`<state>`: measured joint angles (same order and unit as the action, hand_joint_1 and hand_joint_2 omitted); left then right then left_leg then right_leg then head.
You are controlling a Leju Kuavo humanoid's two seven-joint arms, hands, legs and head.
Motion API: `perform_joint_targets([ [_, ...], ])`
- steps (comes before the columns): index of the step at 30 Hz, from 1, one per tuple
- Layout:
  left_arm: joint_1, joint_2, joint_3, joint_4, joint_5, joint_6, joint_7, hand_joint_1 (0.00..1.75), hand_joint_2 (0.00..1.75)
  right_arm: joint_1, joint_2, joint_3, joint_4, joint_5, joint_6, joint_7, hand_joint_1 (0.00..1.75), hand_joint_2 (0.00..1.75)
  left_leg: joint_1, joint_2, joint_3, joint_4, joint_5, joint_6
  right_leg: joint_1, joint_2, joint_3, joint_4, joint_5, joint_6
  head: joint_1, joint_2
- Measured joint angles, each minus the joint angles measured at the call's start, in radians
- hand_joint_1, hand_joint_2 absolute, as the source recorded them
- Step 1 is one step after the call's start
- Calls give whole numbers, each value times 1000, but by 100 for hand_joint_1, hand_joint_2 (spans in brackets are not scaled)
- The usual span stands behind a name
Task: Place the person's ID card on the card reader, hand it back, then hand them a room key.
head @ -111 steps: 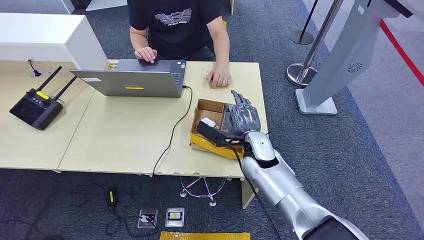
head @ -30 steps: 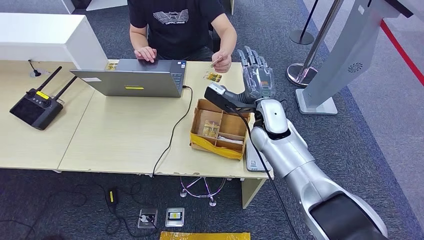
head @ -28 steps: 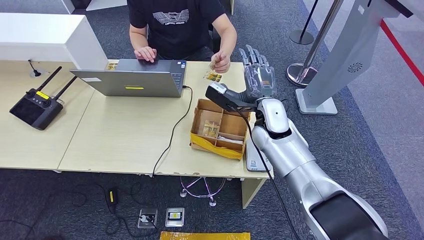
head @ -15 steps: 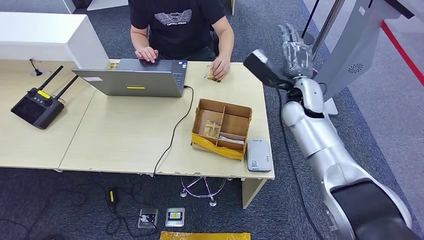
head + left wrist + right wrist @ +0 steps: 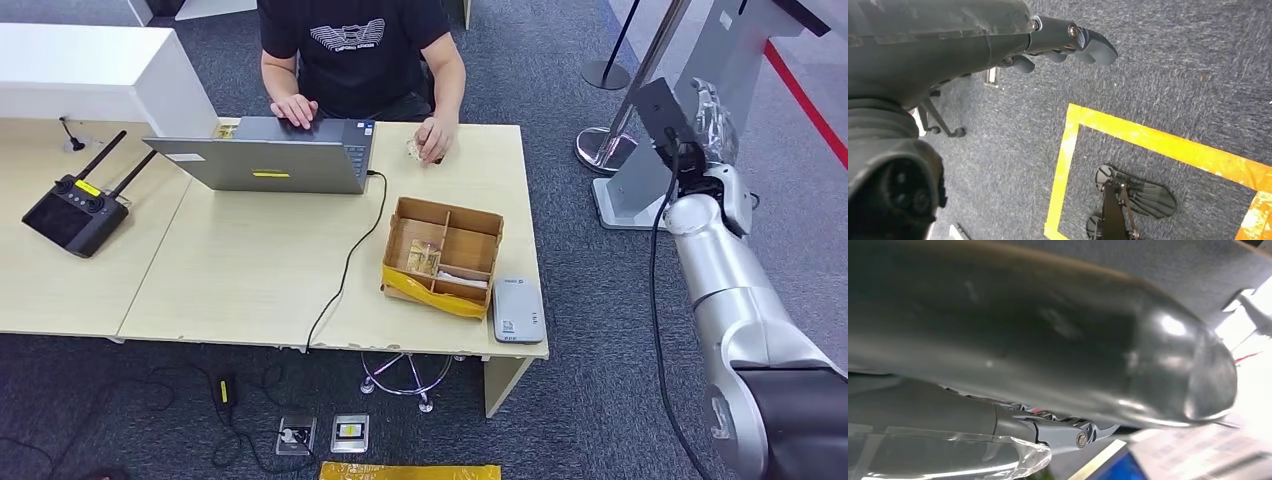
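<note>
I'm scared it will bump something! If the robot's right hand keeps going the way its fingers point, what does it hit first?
Probably the grey kiosk stand. The right hand is raised off to the side of the table, fingers pointing up and away toward that slanted panel. How far apart they are can't be told.

No text is legible. The shirt (image 5: pixel 345 35) bears a white winged emblem above a line of lettering too small to read; the card reader (image 5: pixel 517 309) carries a small unreadable mark, and the laptop (image 5: pixel 265 156) a yellow label.
</note>
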<state>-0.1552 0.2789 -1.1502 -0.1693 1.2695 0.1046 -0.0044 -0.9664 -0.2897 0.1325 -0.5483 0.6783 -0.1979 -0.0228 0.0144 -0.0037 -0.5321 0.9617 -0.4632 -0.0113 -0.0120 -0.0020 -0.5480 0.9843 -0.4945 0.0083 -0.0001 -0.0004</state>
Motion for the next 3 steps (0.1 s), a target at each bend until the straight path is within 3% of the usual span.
perform_joint_targets([
  [3, 2, 2, 0, 2, 6, 1, 16, 0, 0, 6, -48, -55, 24, -125, -1, -5, 0, 0, 0, -2, -1, 0, 0, 0, 0, -2, 0, 0, 0, 0, 0, 0],
])
